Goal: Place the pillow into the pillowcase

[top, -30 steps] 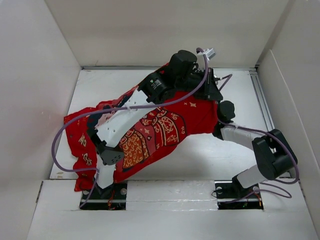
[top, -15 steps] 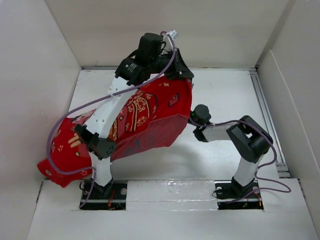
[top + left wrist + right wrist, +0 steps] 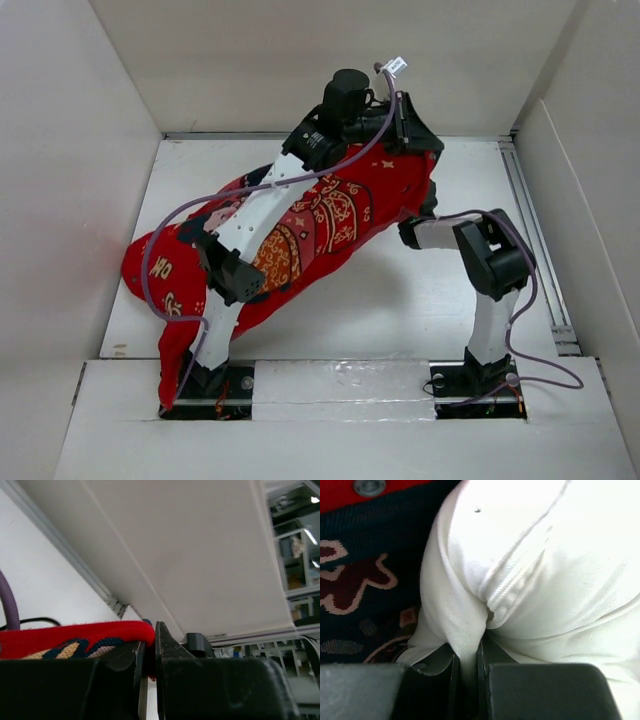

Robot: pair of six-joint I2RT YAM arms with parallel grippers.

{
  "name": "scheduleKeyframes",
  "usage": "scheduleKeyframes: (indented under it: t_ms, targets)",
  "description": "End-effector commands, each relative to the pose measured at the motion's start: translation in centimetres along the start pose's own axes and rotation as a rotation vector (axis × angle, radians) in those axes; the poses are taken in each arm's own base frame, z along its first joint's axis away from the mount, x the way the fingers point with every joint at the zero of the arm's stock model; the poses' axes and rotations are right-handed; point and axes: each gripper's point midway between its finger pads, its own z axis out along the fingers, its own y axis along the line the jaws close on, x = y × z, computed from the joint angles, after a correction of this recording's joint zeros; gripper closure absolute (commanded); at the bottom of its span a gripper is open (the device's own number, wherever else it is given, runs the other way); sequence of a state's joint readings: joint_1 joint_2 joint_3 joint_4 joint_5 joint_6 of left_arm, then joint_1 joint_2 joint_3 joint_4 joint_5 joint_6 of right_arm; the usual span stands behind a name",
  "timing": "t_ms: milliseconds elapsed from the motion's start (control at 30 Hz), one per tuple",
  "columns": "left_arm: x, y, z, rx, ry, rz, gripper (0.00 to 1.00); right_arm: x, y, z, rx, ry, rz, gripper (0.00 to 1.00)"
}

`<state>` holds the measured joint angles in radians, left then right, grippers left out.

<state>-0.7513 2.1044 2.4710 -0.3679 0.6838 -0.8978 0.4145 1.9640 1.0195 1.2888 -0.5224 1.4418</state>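
Note:
The red pillowcase (image 3: 330, 215) hangs stretched from the back right down to the front left, draped under my left arm. My left gripper (image 3: 415, 140) is high at the back and shut on the pillowcase's red hem (image 3: 100, 632). The right arm (image 3: 490, 265) reaches in under the cloth's right end, so its fingers are hidden in the top view. In the right wrist view my right gripper (image 3: 469, 657) is shut on a fold of the white pillow (image 3: 545, 565), with the dark patterned inside of the pillowcase (image 3: 365, 580) at the left. From above, the pillow is hidden inside the case.
White walls enclose the table (image 3: 420, 310) on the left, back and right. A metal rail (image 3: 527, 215) runs along the right side. A purple cable (image 3: 160, 250) loops off the left arm, and another (image 3: 545, 375) trails by the right base.
The left arm swung the pillowcase to the left and has now carried it back to the right. The right arm has drawn in toward the middle, its wrist staying under the cloth.

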Motion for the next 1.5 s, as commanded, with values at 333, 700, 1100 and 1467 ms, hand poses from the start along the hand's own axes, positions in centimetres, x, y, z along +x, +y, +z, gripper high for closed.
scheduleKeyframes:
  t_ms: [333,700,1100,1467]
  targets:
    - [-2.6,1.1,-5.1,-0.018,-0.168,0.219,1.0,5.9,-3.4,-6.3,-0.127,0.092,-0.19,0.49]
    - [-1.4,2.2,-4.6,-0.115,-0.168,0.25,0.81,-6.4,0.0,-17.6,0.215,-0.084,-0.487,0.0]
    - [-4.7,7.5,-8.3,-0.698,-0.439,0.244,0.0,-4.2,1.7,-22.1,0.444,0.034,-0.579,0.0]
    - [0.7,10.5,-24.6,-1.018,-0.609,0.179,0.0,1.7,4.3,-21.0,0.286,0.165,-0.613,0.0]
